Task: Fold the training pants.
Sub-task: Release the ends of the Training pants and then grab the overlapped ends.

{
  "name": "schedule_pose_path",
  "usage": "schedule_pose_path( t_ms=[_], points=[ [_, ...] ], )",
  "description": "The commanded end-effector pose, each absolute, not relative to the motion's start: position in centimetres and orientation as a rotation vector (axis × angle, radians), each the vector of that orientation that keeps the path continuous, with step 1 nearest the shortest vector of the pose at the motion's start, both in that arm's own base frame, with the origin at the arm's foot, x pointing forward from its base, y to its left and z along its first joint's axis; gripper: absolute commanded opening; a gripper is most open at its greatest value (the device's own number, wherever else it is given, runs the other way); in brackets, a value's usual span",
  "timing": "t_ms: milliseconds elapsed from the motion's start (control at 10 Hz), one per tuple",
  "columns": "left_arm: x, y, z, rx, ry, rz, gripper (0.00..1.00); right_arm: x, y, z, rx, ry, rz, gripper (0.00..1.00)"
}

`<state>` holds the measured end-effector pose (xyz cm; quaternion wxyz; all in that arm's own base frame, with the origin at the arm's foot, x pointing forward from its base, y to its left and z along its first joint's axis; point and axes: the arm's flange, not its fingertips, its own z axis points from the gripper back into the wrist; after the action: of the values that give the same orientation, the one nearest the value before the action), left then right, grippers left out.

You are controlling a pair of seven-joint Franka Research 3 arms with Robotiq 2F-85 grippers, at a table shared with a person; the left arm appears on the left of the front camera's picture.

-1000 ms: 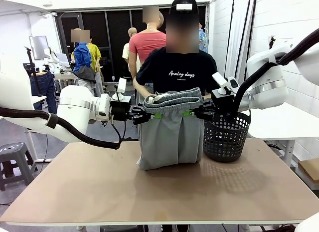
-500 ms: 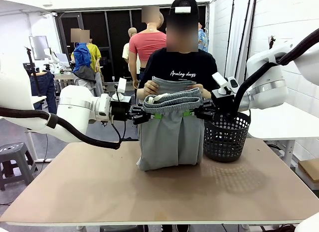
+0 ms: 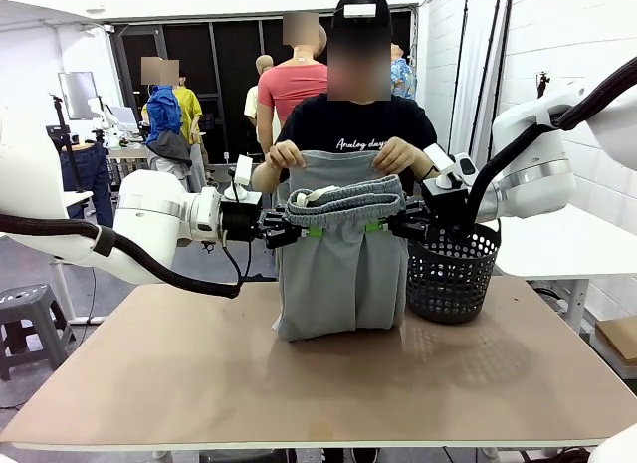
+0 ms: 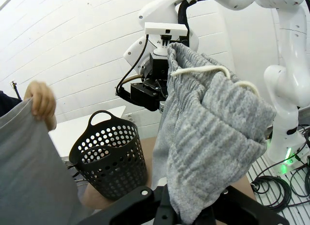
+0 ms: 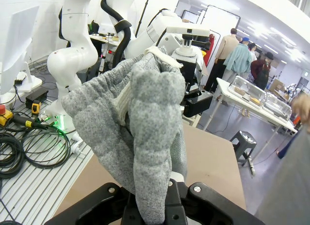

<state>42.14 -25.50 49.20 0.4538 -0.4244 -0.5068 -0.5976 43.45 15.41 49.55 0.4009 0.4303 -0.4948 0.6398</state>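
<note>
While a person's hands hold an edge up, the left tool and right tool pinch the training pants.

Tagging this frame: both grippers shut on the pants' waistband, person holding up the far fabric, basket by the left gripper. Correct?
Basket side is wrong: the front view shows the black mesh basket beside the right gripper, not the left gripper. Rest holds: both are shut on the waistband of the training pants, the person's hands holding up the far fabric.
</note>
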Motion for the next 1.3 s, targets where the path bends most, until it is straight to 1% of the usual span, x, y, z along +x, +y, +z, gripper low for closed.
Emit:
schedule_pose_path(
  t_ms=[0,1200],
  points=[
    [42.06,-25.61,49.56,-1.035,-1.262,-1.472,0.0,43.35,15.51,49.55,1.091,-1.262,1.624,0.0],
    [42.06,-25.61,49.56,-1.035,-1.262,-1.472,0.0,43.35,15.51,49.55,1.091,-1.262,1.624,0.0]
  ],
)
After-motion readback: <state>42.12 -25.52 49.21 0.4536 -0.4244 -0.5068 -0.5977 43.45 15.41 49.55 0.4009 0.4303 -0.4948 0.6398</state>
